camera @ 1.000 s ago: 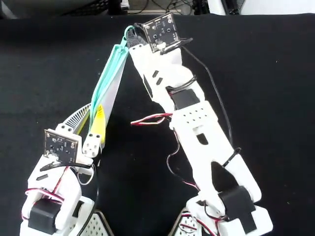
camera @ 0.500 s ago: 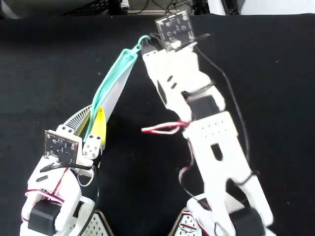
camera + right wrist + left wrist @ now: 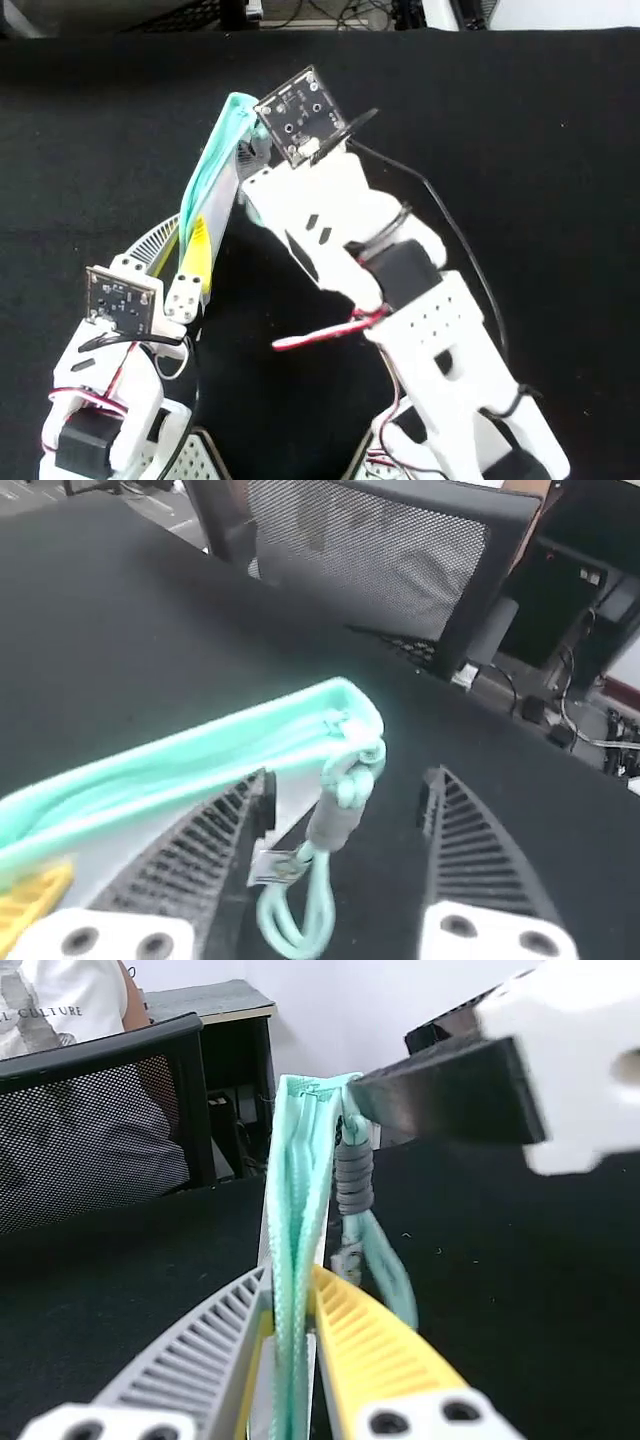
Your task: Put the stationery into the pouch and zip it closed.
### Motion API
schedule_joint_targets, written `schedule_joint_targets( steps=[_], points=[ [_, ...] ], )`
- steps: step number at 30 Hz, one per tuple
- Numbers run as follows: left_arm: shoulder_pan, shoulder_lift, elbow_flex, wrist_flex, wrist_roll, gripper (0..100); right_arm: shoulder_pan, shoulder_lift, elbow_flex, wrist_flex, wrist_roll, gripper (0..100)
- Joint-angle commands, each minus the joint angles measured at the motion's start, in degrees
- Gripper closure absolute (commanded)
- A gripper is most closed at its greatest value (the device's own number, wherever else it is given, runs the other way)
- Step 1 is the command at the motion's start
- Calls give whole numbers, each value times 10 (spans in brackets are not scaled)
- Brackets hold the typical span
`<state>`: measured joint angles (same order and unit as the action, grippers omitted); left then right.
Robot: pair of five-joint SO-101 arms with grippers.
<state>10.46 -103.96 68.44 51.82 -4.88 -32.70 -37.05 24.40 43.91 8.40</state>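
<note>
Since a second ago my right tool (image 3: 348, 780) swings nearer, spread, the pull cord (image 3: 335, 825) dangling between; my left tool (image 3: 292, 1300) pinches the limp, light pouch (image 3: 205, 172). I'd take the cord.

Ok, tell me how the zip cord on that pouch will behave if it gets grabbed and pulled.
Likely floppy: the cord hangs in a limp loop below its knot. Probably light, as it looks thin beside the pouch edge. It may slip sideways, since it dangles loose between the open fingers of the right gripper.
</note>
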Motion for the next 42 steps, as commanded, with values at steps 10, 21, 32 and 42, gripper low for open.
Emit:
schedule_joint_targets(
  steps=[10, 21, 32, 42],
  points=[
    [-152, -4, -29, -4, -4, 970, 101, -295, 270, -5, -19, 801],
    [-293, 0, -54, -10, -4, 970, 301, -618, 668, -87, -28, 801],
    [-90, 91, 66, -111, -56, 970, 316, -691, 722, 16, -33, 801],
    [-61, 527, -119, -217, -33, 970, 316, -686, 722, 19, -29, 801]
  ],
)
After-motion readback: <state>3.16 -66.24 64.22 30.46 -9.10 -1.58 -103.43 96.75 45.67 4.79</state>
